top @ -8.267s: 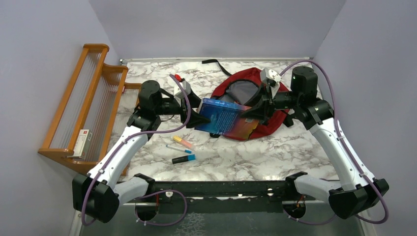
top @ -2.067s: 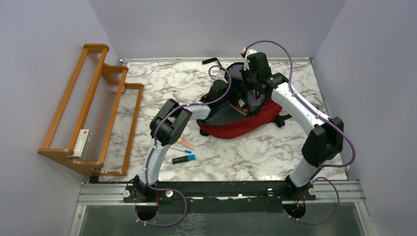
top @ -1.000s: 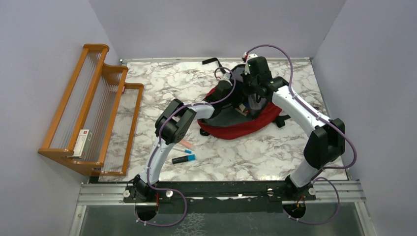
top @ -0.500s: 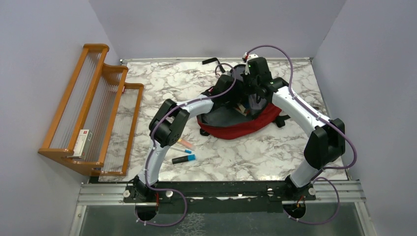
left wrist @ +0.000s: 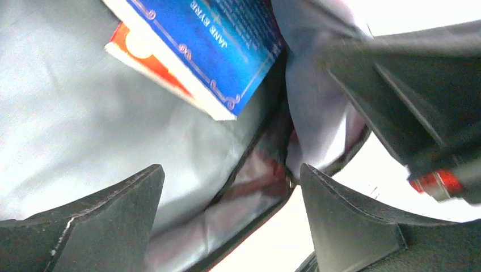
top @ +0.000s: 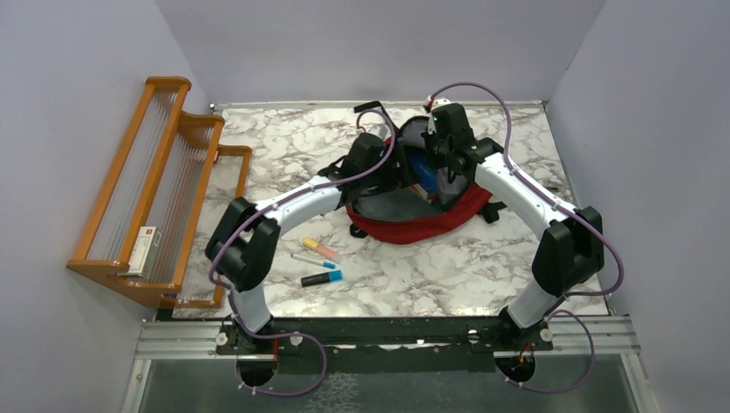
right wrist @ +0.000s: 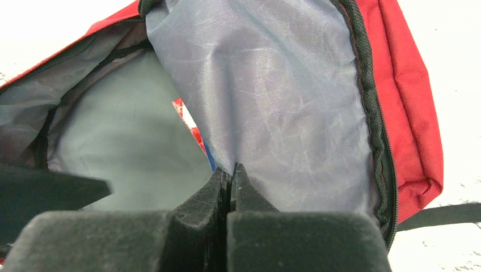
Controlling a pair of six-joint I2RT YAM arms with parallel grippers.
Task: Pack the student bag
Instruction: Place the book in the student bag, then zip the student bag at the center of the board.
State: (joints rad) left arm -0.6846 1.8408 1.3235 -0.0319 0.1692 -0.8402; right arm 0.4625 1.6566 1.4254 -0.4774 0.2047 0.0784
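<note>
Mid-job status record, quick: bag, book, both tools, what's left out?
bag: student bag open on the table
book: blue book inside, on grey lining
right tool: shut on grey lining flap, mouth held open
left tool: open, empty, at bag mouth
outside: three markers on table; small box on wooden rack

Propped wide at the mouth of the red fabric backpack point(top: 430, 225), grey flap pinched up by the right gripper point(right wrist: 230, 168). Partly blocked inside by a slanting blue hardcover book point(left wrist: 215, 45); bare lining beside it. Crowded at the opening by the wide-spread left gripper point(left wrist: 231, 167). Free across the white marble tabletop point(top: 430, 275) in front, apart from three marker pens point(top: 312, 260) to the left.
</note>
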